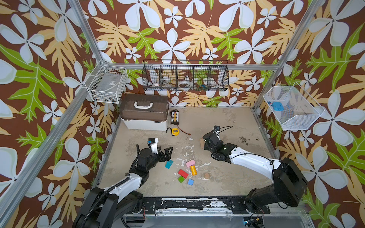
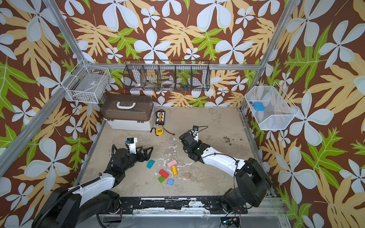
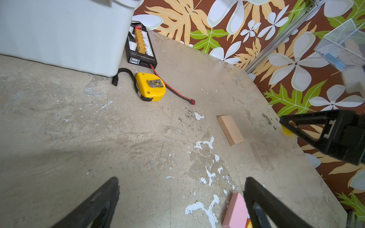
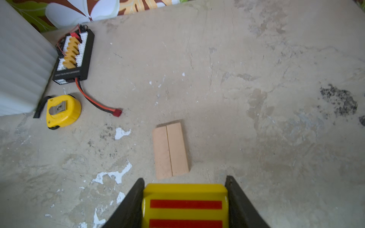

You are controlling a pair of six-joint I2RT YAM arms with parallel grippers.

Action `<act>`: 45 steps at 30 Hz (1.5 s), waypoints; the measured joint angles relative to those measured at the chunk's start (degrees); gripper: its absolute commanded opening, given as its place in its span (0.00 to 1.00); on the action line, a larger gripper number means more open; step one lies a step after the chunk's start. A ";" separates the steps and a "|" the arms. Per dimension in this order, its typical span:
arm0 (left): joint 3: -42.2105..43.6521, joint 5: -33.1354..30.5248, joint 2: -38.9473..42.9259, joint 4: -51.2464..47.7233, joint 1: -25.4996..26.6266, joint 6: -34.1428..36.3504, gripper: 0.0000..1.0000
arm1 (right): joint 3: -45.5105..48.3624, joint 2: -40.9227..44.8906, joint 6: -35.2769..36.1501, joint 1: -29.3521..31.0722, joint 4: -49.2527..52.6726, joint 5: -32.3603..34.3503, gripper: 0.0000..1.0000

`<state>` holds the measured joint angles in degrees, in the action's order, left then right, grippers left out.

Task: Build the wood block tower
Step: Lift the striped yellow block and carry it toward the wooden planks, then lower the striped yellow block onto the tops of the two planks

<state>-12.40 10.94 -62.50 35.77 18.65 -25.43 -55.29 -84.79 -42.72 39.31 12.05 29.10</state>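
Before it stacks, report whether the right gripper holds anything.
The right gripper is shut on the yellow red-striped block; both fingers press its sides.

Tape measure (image 1: 175, 131) lies before the box (image 1: 144, 116), planks (image 4: 170, 150) to its right

- Walls: brown wallpaper (image 1: 177, 29) with white flowers and tan and green leaves fills the top and sides of both top views.
- Frame: an aluminium rail (image 1: 250, 67) crosses the back wall.
- Floor: worn beige surface (image 1: 227, 122), chipped white at centre, dark specks at right.
- Storage: black wire basket (image 1: 185, 60) at upper centre; white wire basket (image 1: 103, 96) at left; white mesh basket (image 1: 296, 122) at right; brown-lidded white box (image 1: 145, 123) on the floor at back left.
- Light: even, with soft shadows.
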 measured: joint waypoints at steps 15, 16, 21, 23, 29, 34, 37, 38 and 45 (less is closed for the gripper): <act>-0.85 -1.64 -1.40 -0.68 0.37 0.00 1.00 | -11.98 -8.09 5.18 -7.76 0.46 -4.79 0.30; -0.96 -1.66 -1.49 -0.85 0.44 0.00 1.00 | -12.24 -8.94 5.66 -7.76 0.83 -5.14 0.30; -1.18 -2.08 -1.81 -1.05 0.66 0.00 1.00 | -13.75 -14.60 7.21 -7.76 1.44 -7.15 0.26; -1.27 -2.08 -1.92 -1.22 0.68 0.00 1.00 | -13.46 -16.48 8.00 -7.76 1.68 -8.48 0.26; -1.49 -2.75 -2.32 -1.25 0.96 0.00 1.00 | -10.67 -17.59 8.63 -7.76 1.14 -11.50 0.27; -1.92 -2.95 -2.86 -1.27 1.33 0.00 1.00 | -10.99 -19.06 8.87 -7.74 0.68 -12.68 0.30; -2.08 -2.99 -3.08 -1.29 1.55 0.02 1.00 | -11.39 -20.02 8.98 -7.74 0.59 -12.87 0.31; -2.10 -2.97 -3.10 -1.29 1.62 0.04 1.00 | -11.50 -20.28 9.14 -7.74 0.59 -13.11 0.31; -2.12 -3.19 -3.17 -1.29 1.90 0.20 1.00 | -12.55 -22.75 9.77 -6.60 0.33 -14.36 0.32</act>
<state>-14.52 7.75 -65.67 34.48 20.56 -25.23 -67.83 -107.55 -32.95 32.71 12.38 14.74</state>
